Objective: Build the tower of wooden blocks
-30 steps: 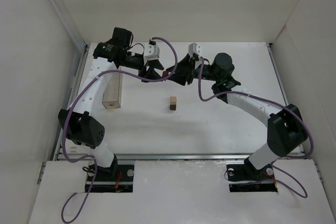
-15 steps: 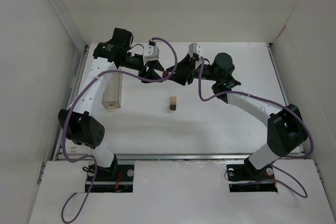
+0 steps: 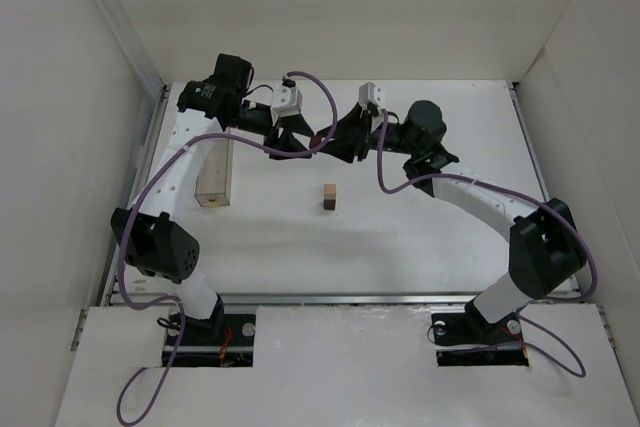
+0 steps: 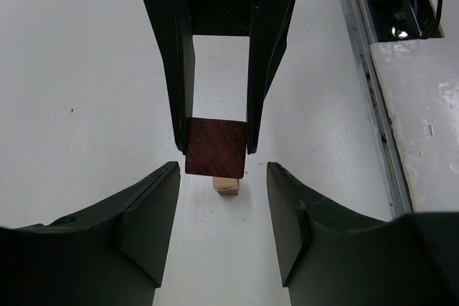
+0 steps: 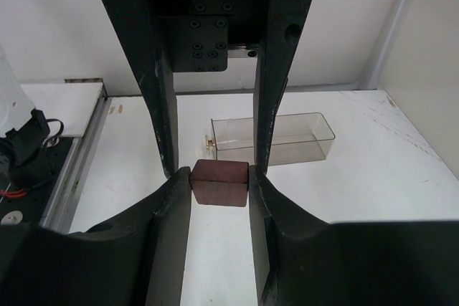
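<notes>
The maroon piece (image 5: 220,183) is held in the air between the fingertips of my right gripper (image 5: 220,184), which is shut on it. It also shows in the left wrist view (image 4: 216,147) and as a dark red speck in the top view (image 3: 315,137). My left gripper (image 4: 223,206) faces the right one at the back of the table; its jaws are open and stand just short of the piece, not touching it. A pale tan cube (image 3: 329,190) sits on a dark brown block (image 3: 329,204) on the table, nearer than both grippers. The cube also shows in the left wrist view (image 4: 226,185).
A clear rectangular plastic box (image 3: 213,172) stands on the left of the table, and shows in the right wrist view (image 5: 276,137) beyond the grippers. White walls close in the table at the back and sides. A metal rail (image 3: 340,298) runs along the near edge.
The left wrist has shifted very slightly to the left. The right gripper still holds the maroon piece in the same place.
</notes>
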{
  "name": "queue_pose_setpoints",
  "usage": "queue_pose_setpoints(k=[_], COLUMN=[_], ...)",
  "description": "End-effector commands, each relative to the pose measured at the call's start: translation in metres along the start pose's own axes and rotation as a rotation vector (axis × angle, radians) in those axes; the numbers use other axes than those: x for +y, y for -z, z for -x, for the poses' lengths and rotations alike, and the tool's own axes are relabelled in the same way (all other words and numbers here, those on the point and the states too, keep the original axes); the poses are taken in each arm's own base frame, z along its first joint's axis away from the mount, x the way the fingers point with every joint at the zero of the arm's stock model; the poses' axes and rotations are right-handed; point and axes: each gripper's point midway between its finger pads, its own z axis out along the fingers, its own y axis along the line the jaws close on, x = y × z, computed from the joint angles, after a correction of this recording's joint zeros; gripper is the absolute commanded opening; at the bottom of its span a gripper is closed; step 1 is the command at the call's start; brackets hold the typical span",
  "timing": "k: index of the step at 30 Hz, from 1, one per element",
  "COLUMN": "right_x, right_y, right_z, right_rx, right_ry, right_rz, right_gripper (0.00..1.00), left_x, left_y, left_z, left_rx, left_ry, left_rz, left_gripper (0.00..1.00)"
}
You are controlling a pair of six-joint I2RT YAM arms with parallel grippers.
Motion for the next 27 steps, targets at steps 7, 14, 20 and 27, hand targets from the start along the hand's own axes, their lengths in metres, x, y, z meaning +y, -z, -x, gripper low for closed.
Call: queue_pose_setpoints(k=[7, 14, 20, 27], right_x=[0.004, 0.004, 0.002, -0.009], right_y=[-0.002, -0.002, -0.004, 0.019], right_z=[0.007, 0.007, -0.001, -0.012], right_rx=[-0.015, -0.015, 0.010, 0.075], right_ry=[0.046, 0.046, 0.013, -0.036], right_rz=[0.032, 0.032, 0.040, -0.076], right_gripper=[0.00, 0.00, 0.21, 0.82], left_x=[0.001, 0.000, 0.017, 0.057], left_y=[-0.001, -0.002, -0.003, 0.008], left_z=[0.015, 0.013, 0.010, -0.049], left_rx=[-0.059, -0.059, -0.013, 0.279], left_ry=[0.034, 0.056, 0.114, 0.191], left_rz=[-0.017, -0.017, 0.059, 0.274], left_gripper=[0.34, 0.29, 0.05, 0.00])
